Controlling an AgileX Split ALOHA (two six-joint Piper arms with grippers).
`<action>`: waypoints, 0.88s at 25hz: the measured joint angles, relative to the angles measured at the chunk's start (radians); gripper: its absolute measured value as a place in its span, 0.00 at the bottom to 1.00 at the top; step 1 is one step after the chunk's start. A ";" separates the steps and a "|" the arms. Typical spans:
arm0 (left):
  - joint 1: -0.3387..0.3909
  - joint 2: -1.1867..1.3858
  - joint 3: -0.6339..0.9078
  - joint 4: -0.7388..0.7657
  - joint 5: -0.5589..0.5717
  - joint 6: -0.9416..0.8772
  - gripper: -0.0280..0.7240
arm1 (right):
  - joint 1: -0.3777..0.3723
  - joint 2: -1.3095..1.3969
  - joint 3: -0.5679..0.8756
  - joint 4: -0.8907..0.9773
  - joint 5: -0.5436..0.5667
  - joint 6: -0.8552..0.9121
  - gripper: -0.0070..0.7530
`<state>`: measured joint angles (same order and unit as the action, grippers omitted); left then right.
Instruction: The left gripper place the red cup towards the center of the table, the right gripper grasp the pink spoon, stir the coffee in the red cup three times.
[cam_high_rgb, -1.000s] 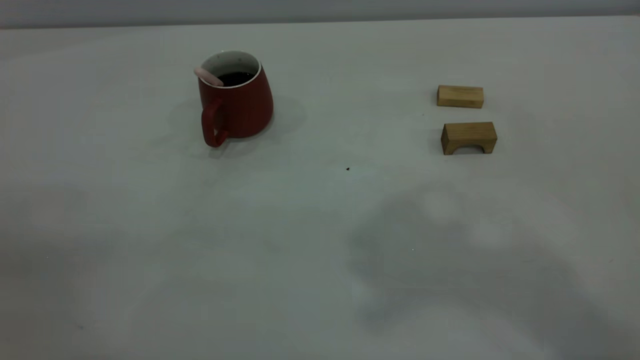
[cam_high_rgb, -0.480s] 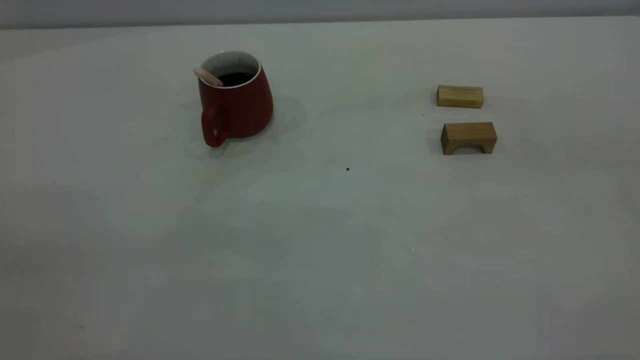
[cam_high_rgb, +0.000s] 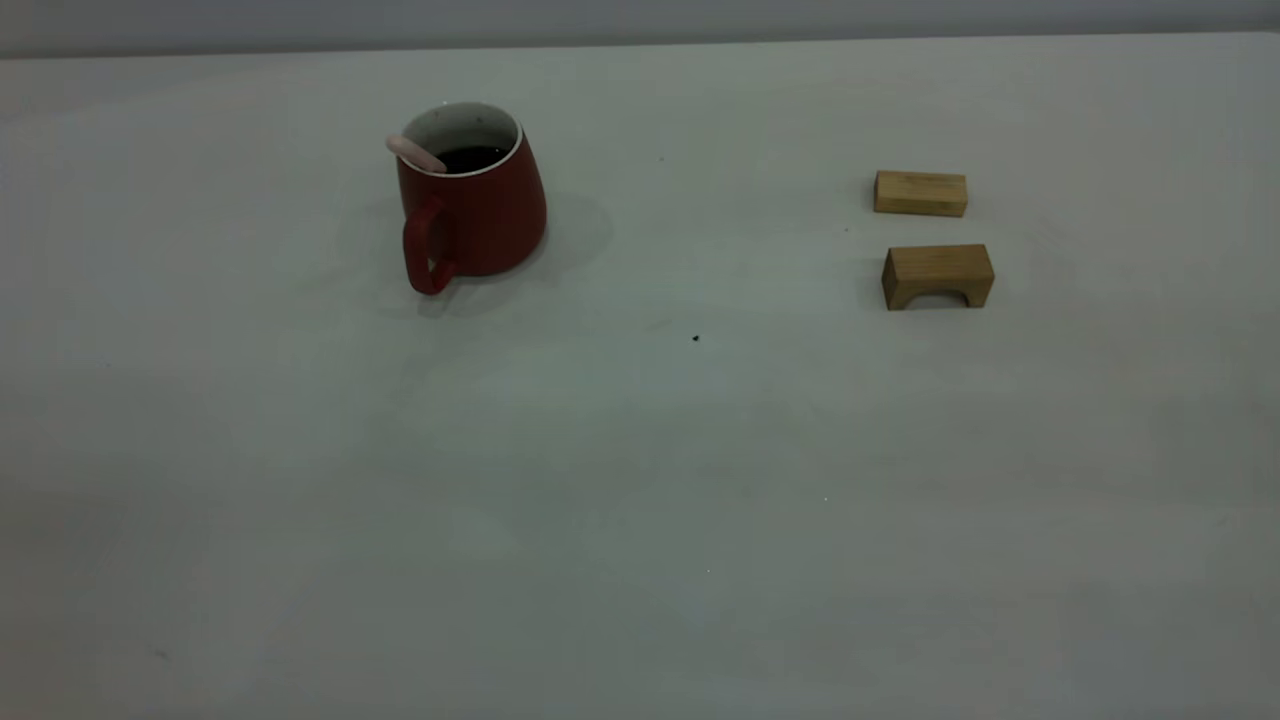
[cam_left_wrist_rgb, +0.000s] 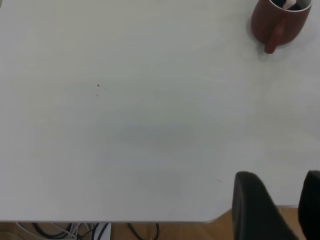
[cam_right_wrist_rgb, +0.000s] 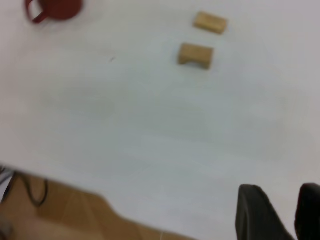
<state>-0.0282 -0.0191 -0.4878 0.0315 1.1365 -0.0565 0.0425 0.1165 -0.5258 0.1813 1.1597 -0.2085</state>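
The red cup (cam_high_rgb: 480, 215) stands upright on the table (cam_high_rgb: 640, 470) at the back left, its loop handle turned toward the near side. Dark coffee (cam_high_rgb: 472, 157) shows inside its white interior. The pink spoon (cam_high_rgb: 415, 153) rests in the cup, its handle leaning over the left rim. Neither arm appears in the exterior view. In the left wrist view, my left gripper (cam_left_wrist_rgb: 280, 176) hangs open over the table's edge, far from the cup (cam_left_wrist_rgb: 280, 22). My right gripper (cam_right_wrist_rgb: 280, 187) is also open, held above the table and far from the cup (cam_right_wrist_rgb: 55, 9).
Two tan wooden blocks lie at the back right: a flat one (cam_high_rgb: 920, 193) and an arched one (cam_high_rgb: 937, 273) just in front of it. A tiny dark speck (cam_high_rgb: 695, 338) marks the table's middle. Beyond the table edge, wooden floor (cam_left_wrist_rgb: 165, 231) and cables show.
A broad shadow on the table's near right has faded away. The cup, the spoon and the blocks have not moved.
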 joint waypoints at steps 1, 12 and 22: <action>0.000 0.000 0.000 0.000 0.000 0.000 0.43 | 0.000 -0.020 0.014 -0.023 -0.010 0.030 0.32; 0.000 0.000 0.000 0.000 0.000 0.000 0.43 | 0.000 -0.096 0.056 -0.104 -0.023 0.099 0.32; 0.000 0.000 0.000 0.000 0.000 0.000 0.43 | 0.000 -0.096 0.056 -0.103 -0.024 0.099 0.32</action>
<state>-0.0282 -0.0191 -0.4878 0.0315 1.1365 -0.0565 0.0425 0.0202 -0.4698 0.0779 1.1357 -0.1095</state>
